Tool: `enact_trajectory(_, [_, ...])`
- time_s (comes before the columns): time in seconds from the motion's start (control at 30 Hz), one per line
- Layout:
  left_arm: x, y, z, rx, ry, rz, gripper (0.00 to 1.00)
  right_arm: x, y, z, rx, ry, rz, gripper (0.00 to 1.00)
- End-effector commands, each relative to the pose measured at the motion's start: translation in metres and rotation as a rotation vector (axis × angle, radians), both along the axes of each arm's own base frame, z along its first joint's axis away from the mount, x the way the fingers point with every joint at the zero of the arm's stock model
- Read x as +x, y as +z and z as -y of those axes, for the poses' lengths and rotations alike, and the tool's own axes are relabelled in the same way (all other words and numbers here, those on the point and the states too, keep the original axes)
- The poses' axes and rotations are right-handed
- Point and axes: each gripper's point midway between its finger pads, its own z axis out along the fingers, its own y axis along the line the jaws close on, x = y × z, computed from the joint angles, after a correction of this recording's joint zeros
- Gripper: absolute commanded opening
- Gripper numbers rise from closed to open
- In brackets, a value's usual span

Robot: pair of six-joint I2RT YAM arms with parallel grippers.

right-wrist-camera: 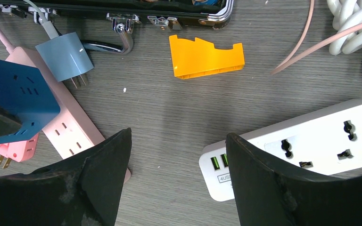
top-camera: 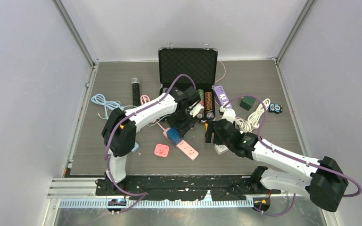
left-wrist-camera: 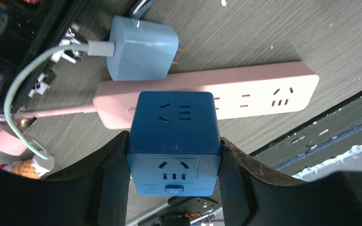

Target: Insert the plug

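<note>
**Left gripper (left-wrist-camera: pixel 173 143) holds the blue socket cube (left-wrist-camera: pixel 172 125)**

Its jaws are partly closed, pressing on two opposite sides of the cube. Just beyond lies a pink power strip (left-wrist-camera: pixel 259 92) on the tabletop (left-wrist-camera: pixel 273 37), with a light-blue charger (left-wrist-camera: pixel 143 47) past it. The right gripper (right-wrist-camera: pixel 176 141) hangs open and empty beside a white power strip (right-wrist-camera: pixel 311 146).

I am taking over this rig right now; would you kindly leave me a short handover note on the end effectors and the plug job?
Left end effector: shut on the blue cube adapter, one finger on each side.
Right end effector: open, empty, beside the white power strip.
Pink power strip: lying flat, with the cube over its cable end. A light-blue charger lies unplugged next to it.
Done: the cube is in the grip, at the strip.
Left: line its prongs, hidden from view, up with a socket and press it in. It does not look seated yet.
</note>
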Motion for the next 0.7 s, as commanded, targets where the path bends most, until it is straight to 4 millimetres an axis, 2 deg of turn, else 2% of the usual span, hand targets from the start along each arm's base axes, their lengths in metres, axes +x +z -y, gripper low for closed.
enact_trajectory(0.0, [-0.02,-0.026,-0.001,0.03,-0.093,-0.099,0.0,0.006,0.008,-0.001,0.033,-0.033,0.027,0.77])
enact_trajectory(0.13, [-0.023,-0.028,0.001,0.027,-0.098,-0.094,0.0,0.006,0.008,0.0,0.034,-0.036,0.027,0.77])
enact_trajectory(0.17, [-0.022,-0.029,-0.001,0.044,-0.088,-0.091,0.0,0.002,0.007,-0.006,0.052,-0.008,0.007,0.77])
enact_trajectory(0.4, [-0.023,-0.042,-0.008,0.108,-0.008,-0.098,0.0,0.006,0.009,0.0,0.034,-0.037,0.03,0.77])
enact_trajectory(0.67, [-0.042,-0.075,-0.032,0.159,0.127,-0.064,0.0,0.005,0.013,0.005,0.042,-0.052,0.046,0.77])
